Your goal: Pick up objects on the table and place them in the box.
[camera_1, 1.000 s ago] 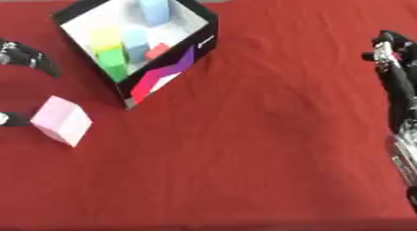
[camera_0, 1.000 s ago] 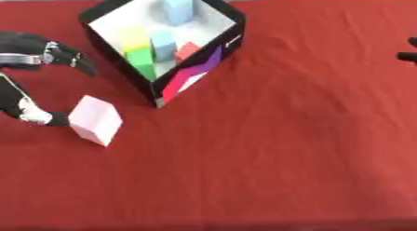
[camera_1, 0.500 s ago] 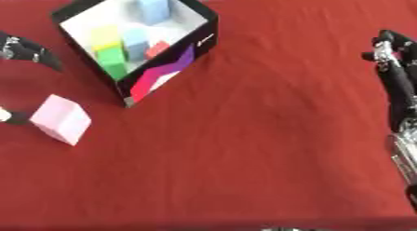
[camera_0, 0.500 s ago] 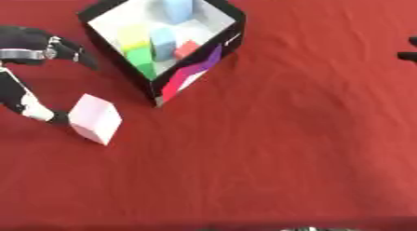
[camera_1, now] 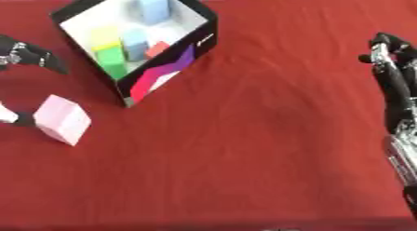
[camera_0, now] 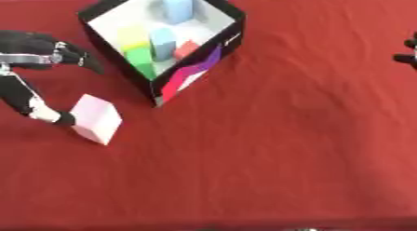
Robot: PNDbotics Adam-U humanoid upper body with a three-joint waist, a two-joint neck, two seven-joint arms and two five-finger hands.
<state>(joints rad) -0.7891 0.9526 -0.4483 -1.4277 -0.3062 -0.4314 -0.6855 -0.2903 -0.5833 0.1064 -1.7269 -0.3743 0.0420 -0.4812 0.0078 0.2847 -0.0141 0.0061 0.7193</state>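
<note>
A pale pink block (camera_0: 96, 119) lies on the red cloth at the left, in front of the box. My left hand (camera_0: 32, 44) is open beside it: the thumb tip (camera_0: 50, 115) is close to the block's left face, while the fingers (camera_0: 77, 57) stay spread well above and behind it. The box (camera_0: 194, 72) is black outside and white inside. It stands corner-on at the back left and holds yellow, green, light blue and red blocks. My right hand (camera_1: 391, 67) is held open at the right edge, fingers pointing away.
The red cloth (camera_0: 277, 146) covers the whole table. The box's near corner (camera_0: 159, 100) stands a short way right of the pink block. My right forearm (camera_1: 400, 146) runs along the right edge.
My left thumb has edged slightly right towards the pink block. The block, the box and my right hand have not moved.
</note>
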